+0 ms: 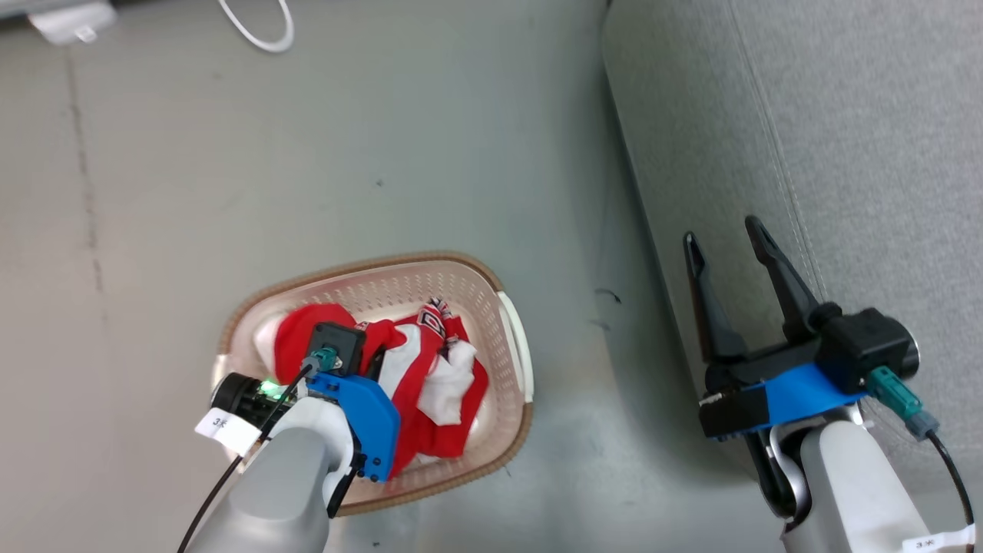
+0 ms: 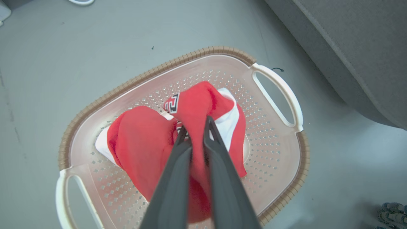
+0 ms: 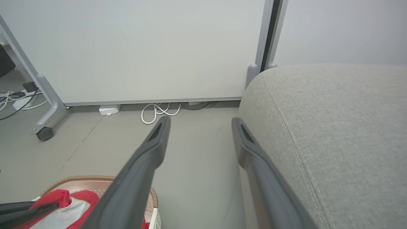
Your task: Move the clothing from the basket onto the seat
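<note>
Left tool (image 2: 195,126) sat nearest the lens in its wrist view, both dark fingers closed on a fold of the clothing (image 2: 143,143), with red cloth bunched between and around them and patterned trim just beyond the tips. Clothing lay heaped inside the basket (image 2: 273,149), red and white, none of it over the rim. Whether the pinched fold had cleared the basket's bottom could not be told. Basket stood on the grey floor (image 1: 307,153), near the seat (image 1: 845,153) but not touching it. Right tool (image 1: 723,230) hung with fingers spread wide and nothing between them, by the seat's rounded front edge. No clothing lay on the part of the seat in view. Judged step: grasp made, lift not yet carried out, task at its start. Next move would call for a straight raise until the cloth hangs free of the rim, then a carry toward the robot's right, over the seat's edge, before release. Risk judged: the second garment may drag up with the first.
</note>
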Motion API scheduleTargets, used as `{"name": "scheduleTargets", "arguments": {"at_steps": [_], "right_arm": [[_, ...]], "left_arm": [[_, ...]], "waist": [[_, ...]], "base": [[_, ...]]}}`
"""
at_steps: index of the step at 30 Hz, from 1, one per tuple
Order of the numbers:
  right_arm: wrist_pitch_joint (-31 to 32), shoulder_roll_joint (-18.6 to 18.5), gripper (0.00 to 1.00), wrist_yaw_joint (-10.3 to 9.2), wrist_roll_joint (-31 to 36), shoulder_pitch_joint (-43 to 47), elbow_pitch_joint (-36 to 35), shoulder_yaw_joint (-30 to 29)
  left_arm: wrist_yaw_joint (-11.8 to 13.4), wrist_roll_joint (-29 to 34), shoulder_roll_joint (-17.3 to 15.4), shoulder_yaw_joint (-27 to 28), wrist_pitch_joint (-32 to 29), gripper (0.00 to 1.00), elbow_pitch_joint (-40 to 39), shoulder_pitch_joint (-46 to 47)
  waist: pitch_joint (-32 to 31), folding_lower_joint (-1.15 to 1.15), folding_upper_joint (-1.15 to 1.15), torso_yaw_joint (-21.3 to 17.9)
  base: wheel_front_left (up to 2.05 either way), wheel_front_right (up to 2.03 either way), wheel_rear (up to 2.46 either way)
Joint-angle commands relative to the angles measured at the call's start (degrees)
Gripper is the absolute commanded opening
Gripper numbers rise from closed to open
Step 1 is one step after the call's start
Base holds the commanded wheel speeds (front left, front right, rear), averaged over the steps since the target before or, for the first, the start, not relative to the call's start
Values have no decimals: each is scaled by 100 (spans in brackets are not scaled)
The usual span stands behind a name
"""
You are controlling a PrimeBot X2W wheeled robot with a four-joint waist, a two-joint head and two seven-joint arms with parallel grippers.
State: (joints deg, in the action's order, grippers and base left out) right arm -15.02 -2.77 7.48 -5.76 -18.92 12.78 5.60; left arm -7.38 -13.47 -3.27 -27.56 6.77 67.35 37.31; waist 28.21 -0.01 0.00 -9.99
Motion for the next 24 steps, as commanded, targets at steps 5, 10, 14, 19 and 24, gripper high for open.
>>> {"name": "scheduleTargets", "arguments": {"at_steps": [5,10,14,19,24], "right_arm": [[30,-19,100,3,79,266,160,-79],[84,-20,100,3,18,415,269,-29],[136,-19,100,3,-36,602,337,50],[224,-19,100,3,-81,735,393,143],[321,-19,100,3,-98,792,408,266]], "left_arm": [[-8,-557,44,-437,75,0,-509,-197],[-9,-1134,32,-979,-31,0,-1183,-242],[-9,-1465,34,-1306,-75,0,-1643,-113],[-9,-1750,35,-1624,-132,0,-2095,156],[30,-2009,36,-1866,-144,0,-2441,479]], "waist": [[-1003,1,0,635],[-1450,1,0,754],[-1769,1,0,805],[-2060,1,0,808],[-2264,1,0,740]], "base": [[0,0,0],[0,0,0],[0,0,0],[0,0,0],[0,0,0]]}}
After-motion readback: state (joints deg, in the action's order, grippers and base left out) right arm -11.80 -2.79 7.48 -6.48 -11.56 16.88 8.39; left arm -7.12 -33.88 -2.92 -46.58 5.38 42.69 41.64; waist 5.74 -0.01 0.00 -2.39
